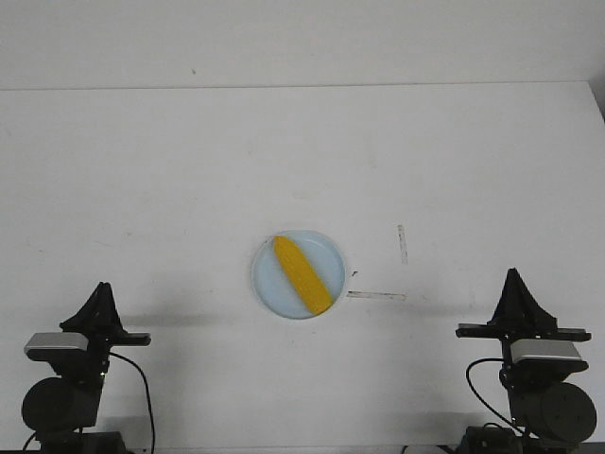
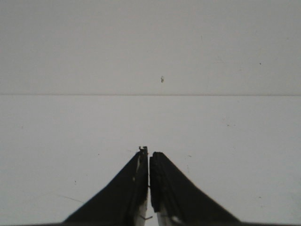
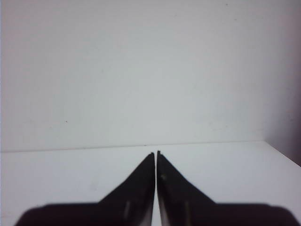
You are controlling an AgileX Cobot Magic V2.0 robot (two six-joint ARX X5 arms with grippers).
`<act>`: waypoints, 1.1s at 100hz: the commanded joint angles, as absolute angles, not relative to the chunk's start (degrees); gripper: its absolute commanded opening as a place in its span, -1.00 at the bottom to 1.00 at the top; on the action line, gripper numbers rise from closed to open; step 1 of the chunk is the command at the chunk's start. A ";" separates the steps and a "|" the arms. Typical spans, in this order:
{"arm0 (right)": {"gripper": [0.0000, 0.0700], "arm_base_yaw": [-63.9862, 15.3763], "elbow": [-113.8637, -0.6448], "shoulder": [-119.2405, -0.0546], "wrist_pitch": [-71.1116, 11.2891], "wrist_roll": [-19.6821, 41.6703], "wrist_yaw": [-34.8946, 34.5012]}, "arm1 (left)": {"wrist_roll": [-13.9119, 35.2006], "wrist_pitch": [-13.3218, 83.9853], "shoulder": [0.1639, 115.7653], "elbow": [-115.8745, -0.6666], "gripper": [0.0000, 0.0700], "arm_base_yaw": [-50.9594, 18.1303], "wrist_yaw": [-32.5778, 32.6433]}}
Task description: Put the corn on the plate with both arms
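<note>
Two strips of pale tape (image 1: 376, 295) mark the white table (image 1: 189, 170) in the front view, one lying flat just right of the plate and one short piece standing above it toward the right; the tabletop is otherwise matte with faint scuffs, and a plain white wall (image 1: 302, 38) rises behind its far edge across the top of the frame. Just below the middle of the frame sits the plate (image 1: 326, 251), round, shallow and pale blue with a thin rim. On it lies the corn (image 1: 302, 274), a smooth bright yellow cob running diagonally from upper left to lower right, reaching nearly rim to rim. At the lower left corner the left gripper (image 1: 102, 287) points up, well apart from the plate, its black fingers pressed together on nothing. At the lower right the right gripper (image 1: 514, 273) stands likewise, fingers closed tip to tip and empty.
</note>
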State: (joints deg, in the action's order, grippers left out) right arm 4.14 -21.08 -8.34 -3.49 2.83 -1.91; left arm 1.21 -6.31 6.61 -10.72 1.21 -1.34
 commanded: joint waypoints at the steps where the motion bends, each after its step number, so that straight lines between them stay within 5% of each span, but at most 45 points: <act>1: -0.98 4.19 -21.08 -8.27 -2.79 2.57 -1.87 | 2.50 -8.19 6.13 -9.69 -1.00 0.93 -1.06; 41: -0.98 4.19 -21.08 -8.27 -2.76 2.57 -1.67 | 2.42 -10.00 0.21 -0.58 -0.99 0.69 -1.02; 110: -0.98 4.19 -21.08 -8.29 -2.96 2.57 -1.54 | 2.44 -10.04 0.16 -0.75 -1.00 0.73 1.52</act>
State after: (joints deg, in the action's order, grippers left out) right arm 4.14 -21.06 -8.34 -3.57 2.83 -1.65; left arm 2.35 -8.58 0.30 -1.96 0.71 1.61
